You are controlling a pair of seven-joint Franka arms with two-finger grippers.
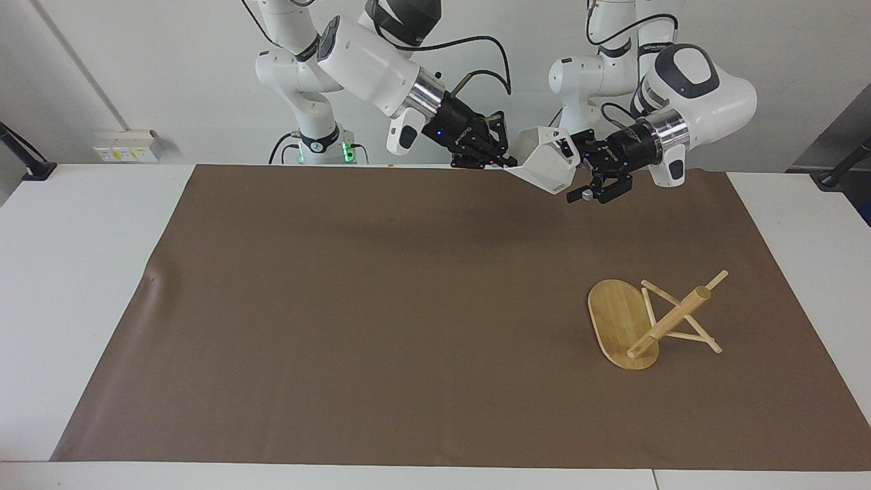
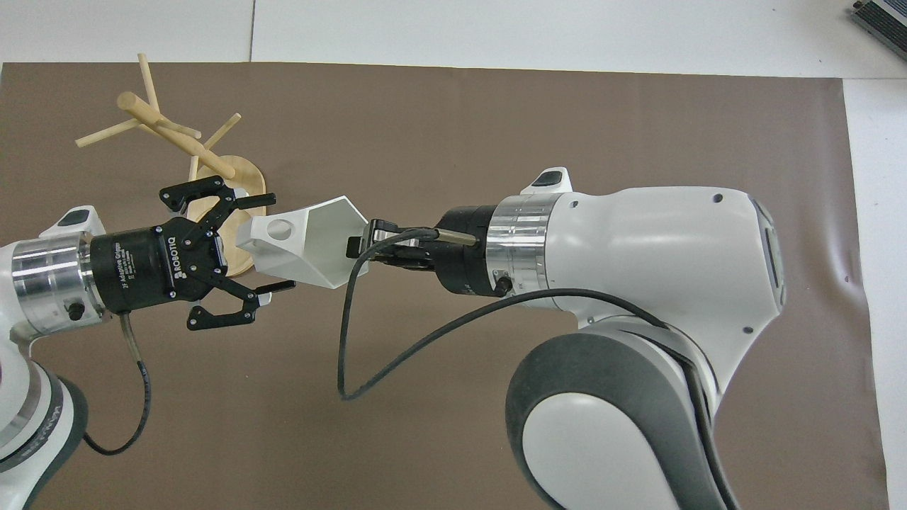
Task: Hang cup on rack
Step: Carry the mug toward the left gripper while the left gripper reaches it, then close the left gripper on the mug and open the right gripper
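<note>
The white faceted cup hangs in the air on its side, above the mat's edge nearest the robots. My right gripper is shut on its hexagonal rim. My left gripper is open, one finger on each side of the cup's handle end; whether they touch it I cannot tell. The bamboo rack lies tipped over on the mat toward the left arm's end, its oval base up on edge and its post resting on the pegs.
A brown mat covers most of the white table. A black cable loops over the right wrist. In the overhead view the left gripper hides part of the rack's base.
</note>
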